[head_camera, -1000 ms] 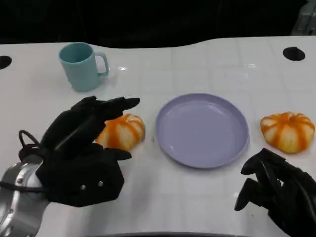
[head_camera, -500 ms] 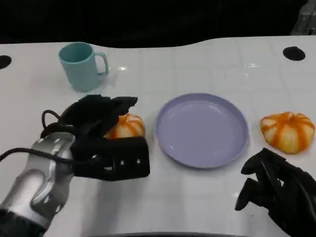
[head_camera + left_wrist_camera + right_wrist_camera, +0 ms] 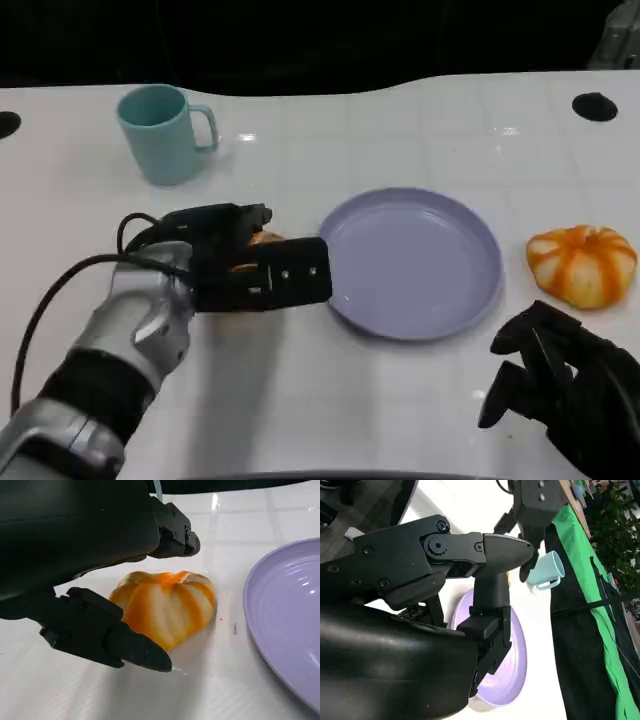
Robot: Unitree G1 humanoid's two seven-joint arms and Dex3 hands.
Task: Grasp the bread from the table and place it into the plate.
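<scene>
The plate [image 3: 412, 262] sits in the middle of the head view, lavender and with nothing on it, so the placing has not happened yet. Two orange-striped pieces of bread are on the white table [image 3: 400, 120]. One bread [image 3: 256, 242] lies just left of the plate, mostly hidden under the left hand [image 3: 250, 268]; the other bread [image 3: 583, 264] rests at the right edge of the frame, apart from the plate and untouched.

The left hand covers the near bread from above. In the left wrist view the bread [image 3: 164, 606] rests on the table, with black fingers [image 3: 112, 637] beside it at the lower left and more of the hand arching over it at the upper left. The fingers are spread around the bread rather than clamped on it; a gap shows between the lower fingers and the crust, so I judge the grasp not yet closed. The plate's rim [image 3: 280, 630] lies close by at the right of that view.

The right hand [image 3: 560, 385] hangs at the lower right of the head view, holding nothing, its fingers loosely curled. A teal mug [image 3: 162, 132] stands at the upper left.

Left to do: close on the bread, lift it, carry it over the rim, and release.
</scene>
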